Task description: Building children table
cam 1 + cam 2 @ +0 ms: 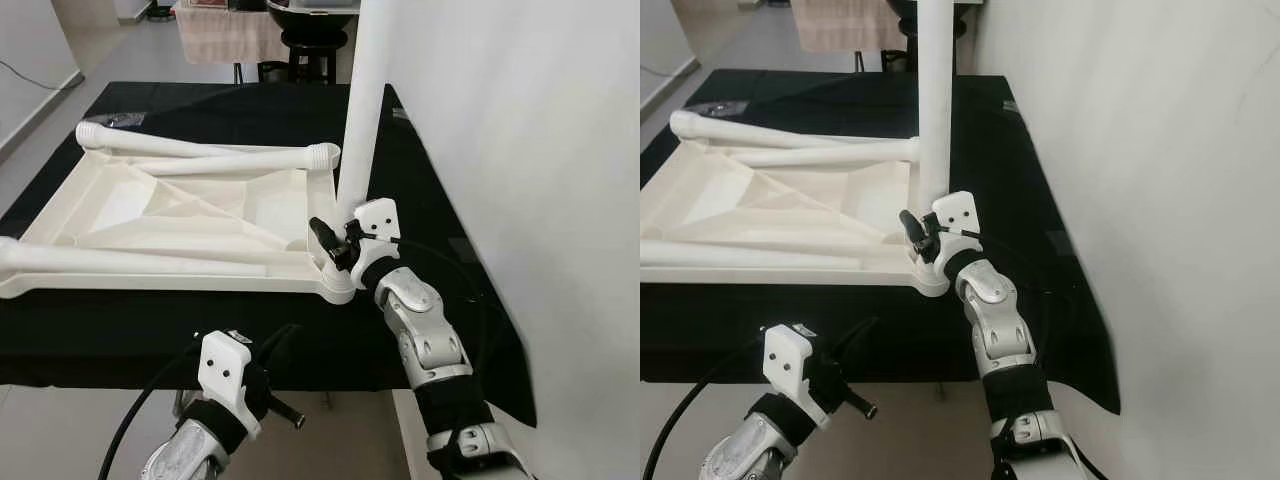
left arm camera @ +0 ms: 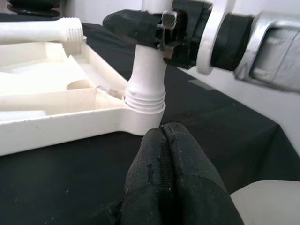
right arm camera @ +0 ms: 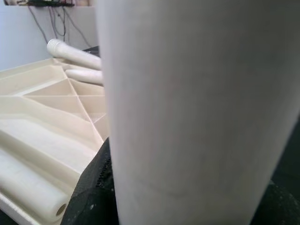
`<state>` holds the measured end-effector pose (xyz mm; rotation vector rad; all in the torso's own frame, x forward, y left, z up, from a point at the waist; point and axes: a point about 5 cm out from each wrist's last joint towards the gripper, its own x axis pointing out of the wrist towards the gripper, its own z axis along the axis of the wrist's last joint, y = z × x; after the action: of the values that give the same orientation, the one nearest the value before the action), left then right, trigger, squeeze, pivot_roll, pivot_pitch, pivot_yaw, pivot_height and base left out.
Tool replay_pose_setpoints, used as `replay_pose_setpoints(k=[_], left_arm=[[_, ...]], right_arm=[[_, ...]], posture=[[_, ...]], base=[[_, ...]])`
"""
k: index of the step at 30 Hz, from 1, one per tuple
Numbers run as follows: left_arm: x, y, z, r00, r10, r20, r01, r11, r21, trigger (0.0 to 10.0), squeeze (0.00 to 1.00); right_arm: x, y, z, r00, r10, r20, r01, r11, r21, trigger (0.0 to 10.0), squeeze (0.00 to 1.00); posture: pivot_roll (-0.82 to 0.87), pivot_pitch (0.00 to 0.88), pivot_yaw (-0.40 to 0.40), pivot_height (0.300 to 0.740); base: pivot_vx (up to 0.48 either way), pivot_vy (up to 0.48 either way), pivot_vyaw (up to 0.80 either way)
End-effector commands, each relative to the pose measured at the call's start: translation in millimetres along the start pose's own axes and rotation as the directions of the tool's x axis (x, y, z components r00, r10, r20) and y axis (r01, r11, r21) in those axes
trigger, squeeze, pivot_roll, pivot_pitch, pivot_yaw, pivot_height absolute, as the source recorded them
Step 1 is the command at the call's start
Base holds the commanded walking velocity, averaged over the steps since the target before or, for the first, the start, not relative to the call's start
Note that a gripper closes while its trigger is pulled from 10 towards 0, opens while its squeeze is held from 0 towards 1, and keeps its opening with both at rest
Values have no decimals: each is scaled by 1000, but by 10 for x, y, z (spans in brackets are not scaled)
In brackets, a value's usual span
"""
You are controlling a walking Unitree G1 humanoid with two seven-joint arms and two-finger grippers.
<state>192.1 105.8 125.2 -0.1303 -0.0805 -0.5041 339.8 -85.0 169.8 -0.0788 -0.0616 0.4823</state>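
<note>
Upright leg (image 1: 362, 100) is clamped by right gripper (image 1: 335, 243) at tabletop (image 1: 150, 205) corner; left gripper (image 2: 164, 159) is closed, empty; wall (image 1: 520, 130) adjoins.

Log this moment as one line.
right gripper: shut on upright leg in tabletop corner socket | left gripper: shut, idle | loose legs: three

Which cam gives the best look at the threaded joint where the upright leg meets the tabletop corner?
Left wrist view: the upright leg and its thread rings sit in the tabletop corner socket, close and sharp, under the right tool. Both eye views show the joint small, partly hidden by that tool. Right wrist view shows the leg's shaft, blurred.
</note>
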Motion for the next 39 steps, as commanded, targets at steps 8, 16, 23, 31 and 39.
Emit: replay_pose_setpoints(k=[8,16,23,31,39], left_arm=[[6,-10,-25,1000,-9,-12,9,1000,-13,10000,0],[-7,-44,-17,1000,-10,-11,10,1000,-15,10000,0],[-30,-75,-5,1000,-12,-11,12,1000,-20,10000,0],[-38,-105,7,1000,-13,-10,13,1000,-22,10000,0],[-39,-69,11,1000,-12,-11,12,1000,-21,10000,0]], right_arm=[[97,-16,79,914,405,22,-405,913,53,10000,424],[179,-157,72,776,627,-67,-625,779,53,10000,0],[241,-323,150,764,642,-62,-631,764,138,10000,0],[160,-458,70,797,600,-64,-593,799,99,0,0],[-43,-574,-126,955,282,-88,-278,959,60,0,0]], posture=[[79,70,-67,740],[101,79,-81,740],[108,89,-91,740],[102,101,-94,740],[76,103,-78,740]], base=[[0,0,0],[0,0,0],[0,0,0],[0,0,0],[0,0,0]])
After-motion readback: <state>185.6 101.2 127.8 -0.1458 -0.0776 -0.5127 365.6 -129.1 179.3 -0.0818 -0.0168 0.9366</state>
